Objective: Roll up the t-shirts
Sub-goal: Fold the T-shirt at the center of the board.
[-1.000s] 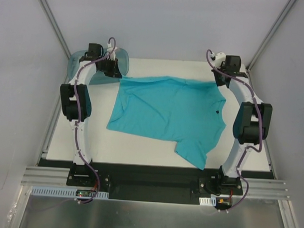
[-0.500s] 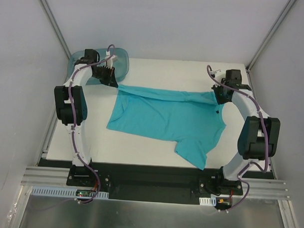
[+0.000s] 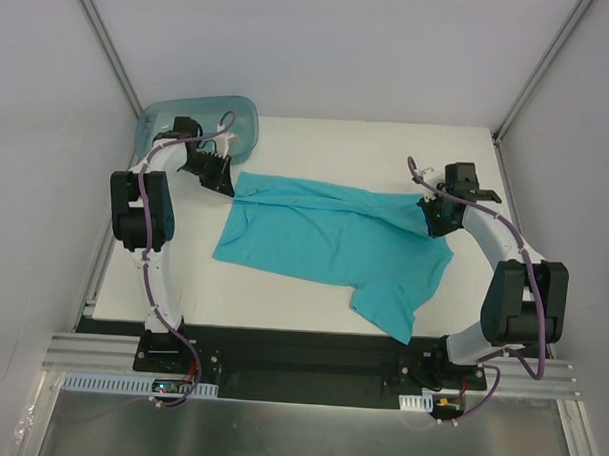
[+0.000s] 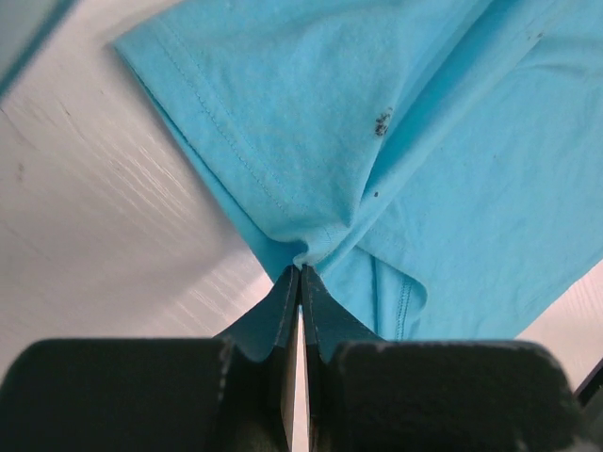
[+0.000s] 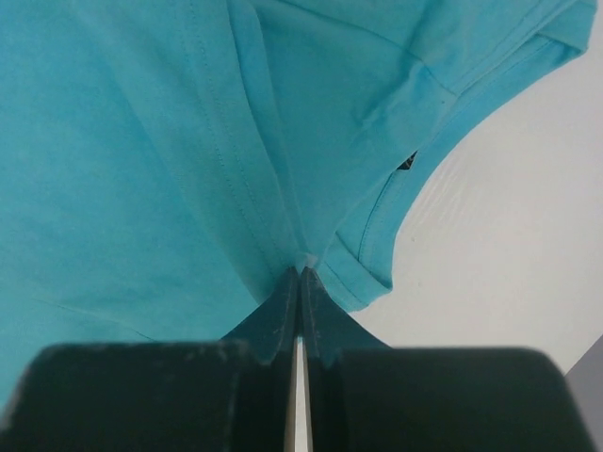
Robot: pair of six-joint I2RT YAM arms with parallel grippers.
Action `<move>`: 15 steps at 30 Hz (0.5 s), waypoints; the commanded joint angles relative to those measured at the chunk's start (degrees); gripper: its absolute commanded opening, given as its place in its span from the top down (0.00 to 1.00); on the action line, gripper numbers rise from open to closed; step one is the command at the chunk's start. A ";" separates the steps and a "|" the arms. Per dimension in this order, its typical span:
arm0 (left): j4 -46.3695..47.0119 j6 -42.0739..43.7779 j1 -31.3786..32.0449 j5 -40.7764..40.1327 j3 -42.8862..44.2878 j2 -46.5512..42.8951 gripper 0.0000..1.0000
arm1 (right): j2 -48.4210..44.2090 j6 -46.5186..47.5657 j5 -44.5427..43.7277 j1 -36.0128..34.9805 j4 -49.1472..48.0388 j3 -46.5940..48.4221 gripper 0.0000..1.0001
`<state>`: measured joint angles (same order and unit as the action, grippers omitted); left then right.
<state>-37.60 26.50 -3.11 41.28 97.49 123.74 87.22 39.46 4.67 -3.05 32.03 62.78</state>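
– Since you have both wrist feeds up, how far along is the rolling?

– Barely begun, I'd say. My plain teal short-sleeved soft fabric t-shirt (image 3: 334, 239) lies spread across the middle of the white counter (image 3: 367, 150), collar end towards the right arm and one sleeve trailing towards the bases. Only its far edge is off the surface, doubled back a little over the body. No roll exists yet. I read this as the lengthwise fold that comes before it.

– And your grip?

– My left tool (image 3: 226, 183) is clenched on a pinch of cloth at the far left corner, next to the hem stitching; the left wrist view shows the jaws pressed together with fabric puckered between them. My right tool (image 3: 426, 210) is clenched the same way on the far edge, close to the neck opening. The cloth between the two hangs as a slightly slack ridge.

– What has changed over the last second?

– Both arms have drawn back towards their bases. That far edge sat close to the back of the counter and now rides over the shirt's upper third, so less of the body shows flat. My left arm still reaches over part of the translucent blue-green rigid plastic tub (image 3: 203, 114) in the far left corner, which is more exposed. The near hem and sleeve have not moved.

– What's left?

– Laying the fold down, squaring it, then all of the rolling.
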 commanded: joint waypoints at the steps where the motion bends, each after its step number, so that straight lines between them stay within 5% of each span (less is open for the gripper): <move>1: -2.74 3.38 -0.75 -1.46 -2.30 -4.83 0.99 | -2.93 0.00 -0.36 -0.03 3.38 -2.66 0.99; 3: -3.09 3.47 -1.01 -2.69 -3.27 -5.35 0.90 | -2.58 1.83 -0.01 0.06 6.54 -3.11 0.98; 9: -4.94 4.70 -1.54 -1.21 -3.45 -10.53 0.61 | -2.94 5.27 3.06 4.97 15.60 3.64 0.59; 15: -4.93 0.05 0.47 -0.05 4.98 -5.55 0.55 | 10.58 1.94 4.56 7.53 14.55 19.79 0.53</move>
<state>-41.98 28.42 -4.49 38.98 96.31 117.05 90.19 43.27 7.57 3.55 46.33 71.85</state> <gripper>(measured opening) 0.443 0.462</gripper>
